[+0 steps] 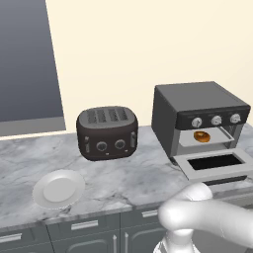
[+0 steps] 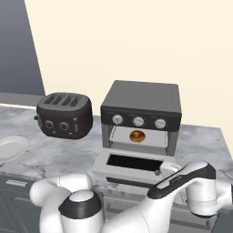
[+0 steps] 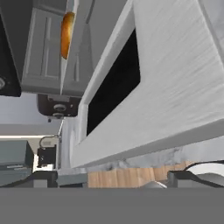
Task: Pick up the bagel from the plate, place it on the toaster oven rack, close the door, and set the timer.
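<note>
The bagel [image 1: 201, 136] [image 2: 137, 135] [image 3: 66, 35] lies on the toaster oven rack [image 1: 189, 141] [image 2: 122, 137] inside the dark grey oven [image 1: 197, 101]. The door [image 1: 216, 163] [image 2: 132, 164] [image 3: 175, 87] hangs open, lying flat in front of the oven. The white plate [image 1: 58, 189] [image 2: 9, 148] sits bare on the counter to the left. My gripper [image 3: 113, 179] is open and holds nothing. It is close to the door's outer frame, low at the counter's front. The arm reaches round below the door on its right side.
A dark brown four-slot toaster [image 1: 106, 132] [image 2: 65, 115] [image 3: 59, 105] stands between the plate and the oven. Three silver knobs [image 2: 138, 121] line the oven's front panel. Grey cabinet drawers [image 1: 84, 227] run under the marble counter [image 1: 128, 173].
</note>
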Controlling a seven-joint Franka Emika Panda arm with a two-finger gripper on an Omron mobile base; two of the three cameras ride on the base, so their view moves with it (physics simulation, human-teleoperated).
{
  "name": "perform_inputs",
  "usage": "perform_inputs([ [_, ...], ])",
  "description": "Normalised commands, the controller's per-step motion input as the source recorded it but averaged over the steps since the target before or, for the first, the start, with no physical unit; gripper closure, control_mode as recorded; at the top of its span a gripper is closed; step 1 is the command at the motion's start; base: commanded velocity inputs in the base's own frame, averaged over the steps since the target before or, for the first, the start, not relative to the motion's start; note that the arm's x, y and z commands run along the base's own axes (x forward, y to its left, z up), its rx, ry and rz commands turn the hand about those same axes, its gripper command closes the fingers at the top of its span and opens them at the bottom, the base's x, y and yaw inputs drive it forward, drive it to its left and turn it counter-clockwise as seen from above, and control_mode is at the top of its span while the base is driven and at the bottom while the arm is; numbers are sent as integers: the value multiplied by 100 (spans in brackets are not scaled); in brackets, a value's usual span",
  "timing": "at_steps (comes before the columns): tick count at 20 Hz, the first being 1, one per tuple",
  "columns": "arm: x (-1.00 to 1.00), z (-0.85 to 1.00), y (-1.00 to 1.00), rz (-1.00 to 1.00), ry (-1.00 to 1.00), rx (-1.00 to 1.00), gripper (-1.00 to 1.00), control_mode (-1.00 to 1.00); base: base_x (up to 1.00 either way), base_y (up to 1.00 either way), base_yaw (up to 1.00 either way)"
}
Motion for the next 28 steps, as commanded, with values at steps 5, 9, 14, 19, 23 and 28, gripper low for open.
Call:
perform_inputs([
  [5,32,-30,0,-8,0,0,-100,-100,0,0,0],
  [9,19,-28,0,-7,0,0,-100,-100,0,0,0],
  [14,6,-30,0,-6,0,0,-100,-100,0,0,0],
  [19,9,-7,5,-4,0,0,-100,-100,0,0,0],
  [23,29,0,22,-3,-4,0,-100,-100,0,0,0],
  [28,33,0,28,-2,-6,0,-100,-100,0,0,0],
])
